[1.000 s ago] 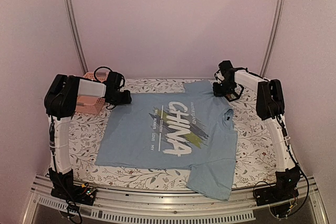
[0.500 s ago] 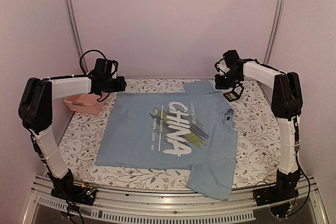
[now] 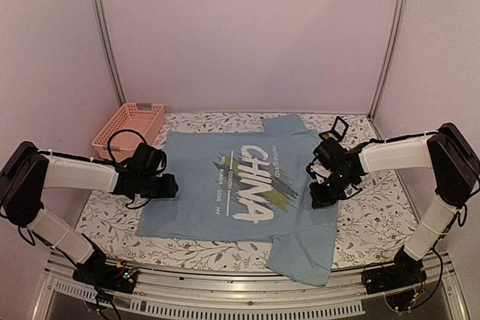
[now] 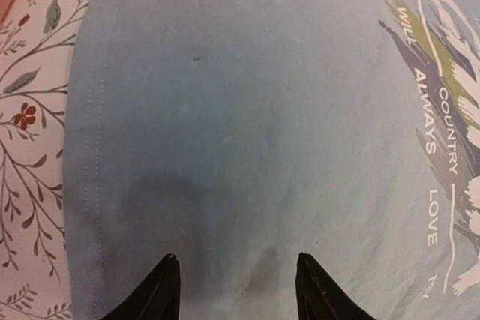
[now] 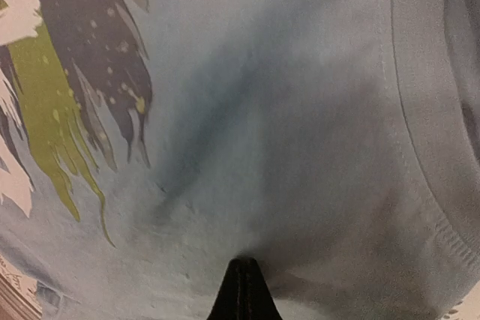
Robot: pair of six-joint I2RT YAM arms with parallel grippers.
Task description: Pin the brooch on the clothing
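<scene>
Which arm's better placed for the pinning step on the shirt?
Right, probably: the right gripper is shut, low over the T-shirt beside the collar and print. The left gripper hangs open over plain fabric by the hem. The brooch shows in no view.

Robot lab cell: aluminium frame posts (image 3: 103,31), bare walls (image 3: 247,35).

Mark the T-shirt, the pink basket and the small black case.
T-shirt (image 3: 195,192): top external view, plain blue fabric left of the lettering.
pink basket (image 3: 129,127): top external view, its bare floor.
small black case (image 3: 338,127): top external view, middle of the case.
</scene>
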